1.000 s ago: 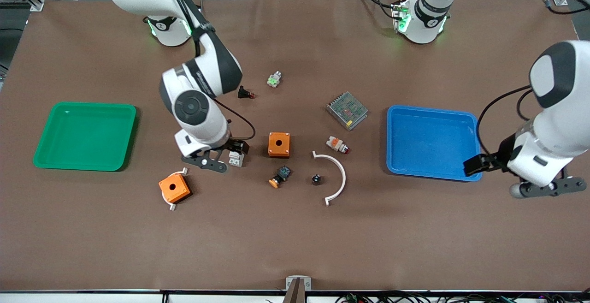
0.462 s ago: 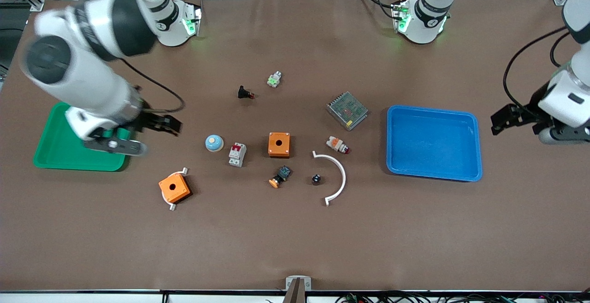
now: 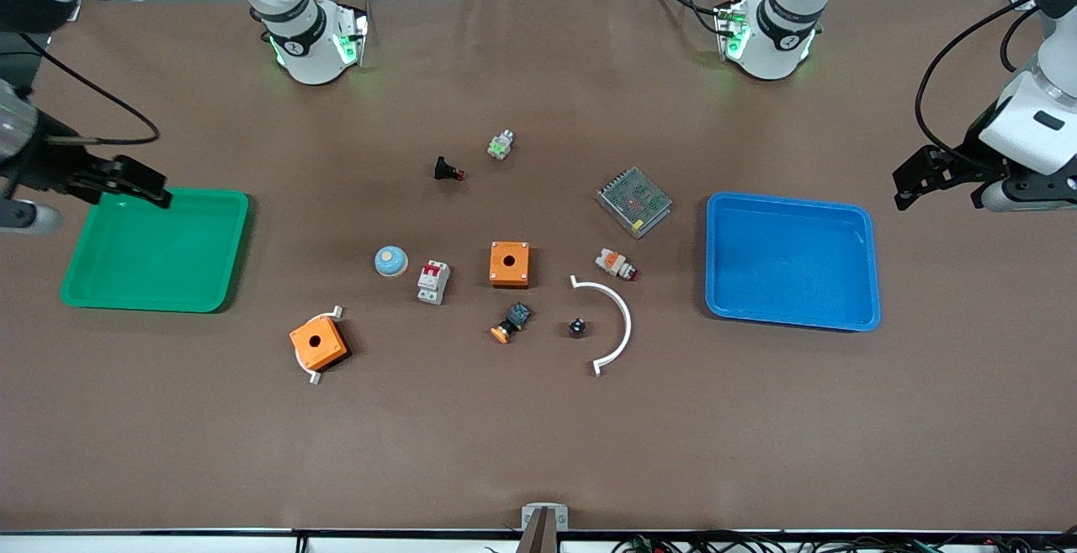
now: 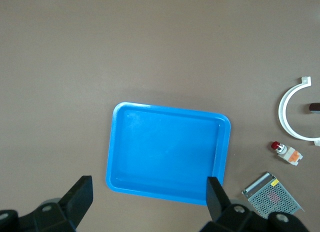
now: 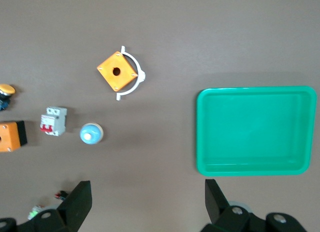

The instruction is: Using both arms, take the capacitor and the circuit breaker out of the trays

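**Q:** Front view?
**A:** Breaker [image 3: 432, 281] and capacitor [image 3: 576, 327] lie mid-table, well apart from both grippers. Right gripper [image 3: 126, 185] hangs at the green tray's [image 3: 227, 284] 11 o'clock corner; left gripper [image 3: 925, 176] at the blue tray's [image 3: 791, 317] 2 o'clock.

**Q:** Wrist views?
**A:** Left: fingers [image 4: 80, 194] spread, empty, over the blue tray [image 4: 112, 162]. Right: fingers [image 5: 80, 197] spread, empty; breaker [image 5: 53, 121] at 9 o'clock of the blue-domed button [image 5: 91, 134].

glossy plastic blue tray [image 3: 791, 317], green tray [image 3: 151, 305].
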`<state>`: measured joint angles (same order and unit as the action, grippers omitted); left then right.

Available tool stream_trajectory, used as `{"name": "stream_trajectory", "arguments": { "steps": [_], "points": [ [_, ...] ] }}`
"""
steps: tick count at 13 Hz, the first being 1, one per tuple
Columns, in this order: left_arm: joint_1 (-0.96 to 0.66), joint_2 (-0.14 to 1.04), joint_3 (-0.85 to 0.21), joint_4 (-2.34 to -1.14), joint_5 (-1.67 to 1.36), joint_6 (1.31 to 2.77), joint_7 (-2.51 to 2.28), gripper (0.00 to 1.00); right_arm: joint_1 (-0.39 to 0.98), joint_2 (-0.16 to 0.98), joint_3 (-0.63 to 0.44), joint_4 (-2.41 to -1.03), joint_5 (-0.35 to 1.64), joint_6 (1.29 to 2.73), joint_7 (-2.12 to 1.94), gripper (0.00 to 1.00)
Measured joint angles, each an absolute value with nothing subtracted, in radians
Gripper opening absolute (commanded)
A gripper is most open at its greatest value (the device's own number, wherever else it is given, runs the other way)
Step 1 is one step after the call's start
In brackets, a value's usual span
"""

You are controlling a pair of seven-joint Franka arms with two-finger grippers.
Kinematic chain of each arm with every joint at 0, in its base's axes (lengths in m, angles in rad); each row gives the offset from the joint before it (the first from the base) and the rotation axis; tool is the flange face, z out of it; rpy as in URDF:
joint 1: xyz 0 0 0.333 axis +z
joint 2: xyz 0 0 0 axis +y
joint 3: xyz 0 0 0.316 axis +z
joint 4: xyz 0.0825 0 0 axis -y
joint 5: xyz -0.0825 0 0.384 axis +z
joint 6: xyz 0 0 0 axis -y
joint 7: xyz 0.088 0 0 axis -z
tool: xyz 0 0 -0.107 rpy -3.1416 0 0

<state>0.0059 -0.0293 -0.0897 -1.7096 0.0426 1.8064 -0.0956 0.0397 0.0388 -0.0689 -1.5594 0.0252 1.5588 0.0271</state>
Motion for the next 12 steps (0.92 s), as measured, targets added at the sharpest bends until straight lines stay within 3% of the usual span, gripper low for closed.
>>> {"name": "stream_trajectory", "arguments": {
  "steps": [7, 12],
  "points": [
    [0.008, 0.022, -0.088, -1.649, 0.043, 1.786, -0.054, 1.00, -0.009, -0.105, -0.062, -1.711, 0.017, 1.574, -0.044, 1.00],
    [-0.006, -0.015, -0.077, -1.626, 0.043, 1.704, -0.052, 1.00, -0.029, -0.124, -0.063, -1.737, 0.015, 1.590, -0.088, 1.00]
  ]
}}
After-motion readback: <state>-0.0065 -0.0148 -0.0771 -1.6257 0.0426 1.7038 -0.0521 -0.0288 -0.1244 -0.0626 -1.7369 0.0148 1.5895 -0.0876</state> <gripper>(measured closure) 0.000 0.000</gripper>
